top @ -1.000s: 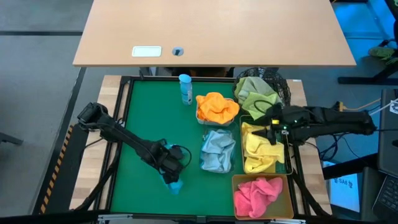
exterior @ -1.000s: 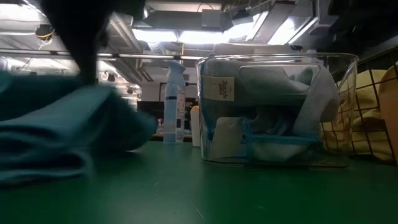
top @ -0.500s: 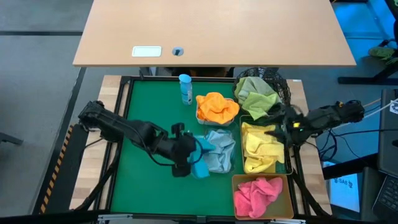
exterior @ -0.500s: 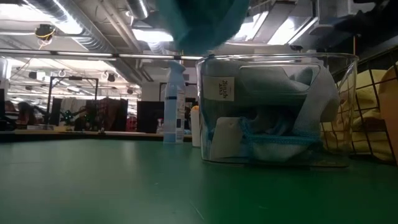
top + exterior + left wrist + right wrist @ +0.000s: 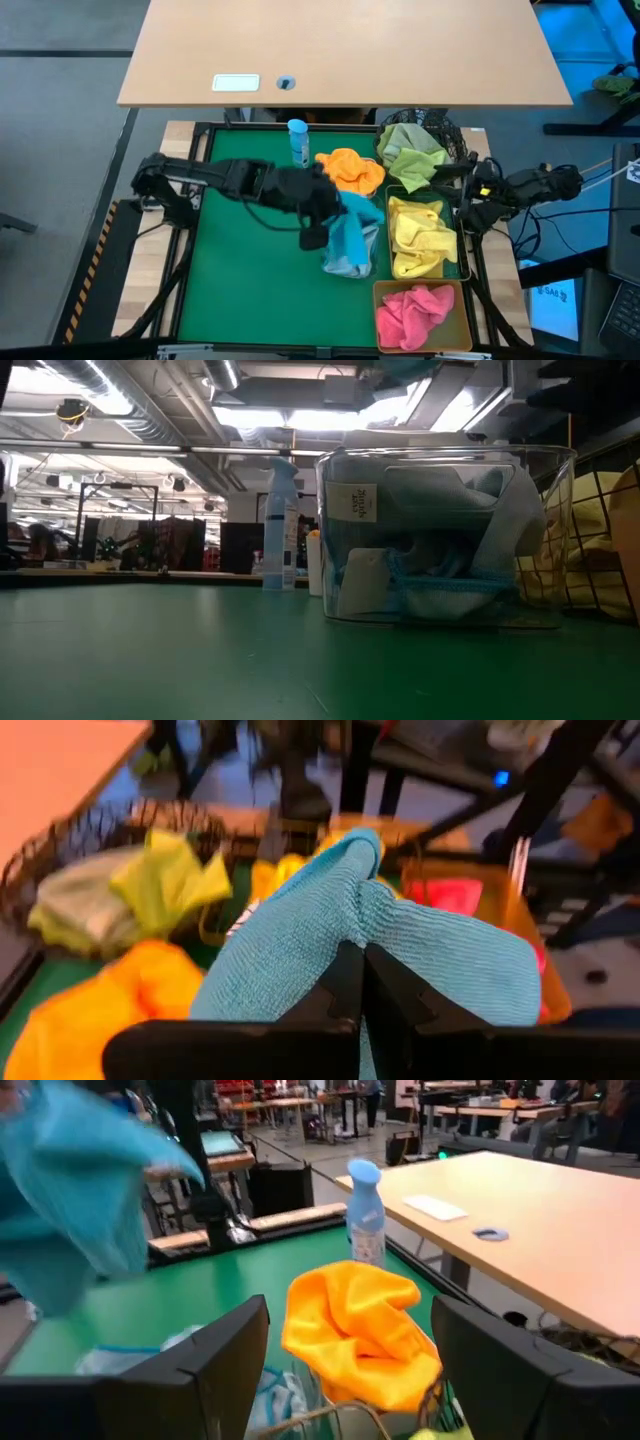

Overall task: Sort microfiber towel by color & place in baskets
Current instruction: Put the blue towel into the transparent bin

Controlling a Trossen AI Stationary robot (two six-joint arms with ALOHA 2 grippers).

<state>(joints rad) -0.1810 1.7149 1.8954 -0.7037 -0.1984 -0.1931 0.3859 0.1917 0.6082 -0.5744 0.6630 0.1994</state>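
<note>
High view: the left tool (image 5: pixel 322 222) is seen clenched on a teal towel (image 5: pixel 350 228), which hangs from it directly over the clear tub (image 5: pixel 351 262) in the middle of the green bench (image 5: pixel 240 290). The grip is confirmed in the left wrist view, where the teal cloth (image 5: pixel 400 940) is pinched between the two dark fingers (image 5: pixel 345 982), which are pressed together. From the level view only a scrap of the teal cloth (image 5: pixel 400 370) is seen at the upper edge, above the clear tub (image 5: pixel 445 535), in which grey-blue cloths are already piled.

The other colours appear already sorted: orange cloth (image 5: pixel 350 170) in the white tub, light green cloth (image 5: pixel 410 150) in the black mesh basket (image 5: pixel 450 130), yellow cloth (image 5: pixel 418 238) in the rectangular wire basket, pink cloth (image 5: pixel 412 312) in the amber tub (image 5: pixel 385 292). No loose towel is seen on the bench, so this is judged to be the final cloth, in the carry-and-drop step.

The right tool (image 5: pixel 462 195) waits beside the wire basket, its jaws standing wide and nothing held.

The next move is judged to call for a short lowering until the cloth's tail is inside the tub walls, then a release. Care will be needed that the cloth does not drape over the rim.
</note>
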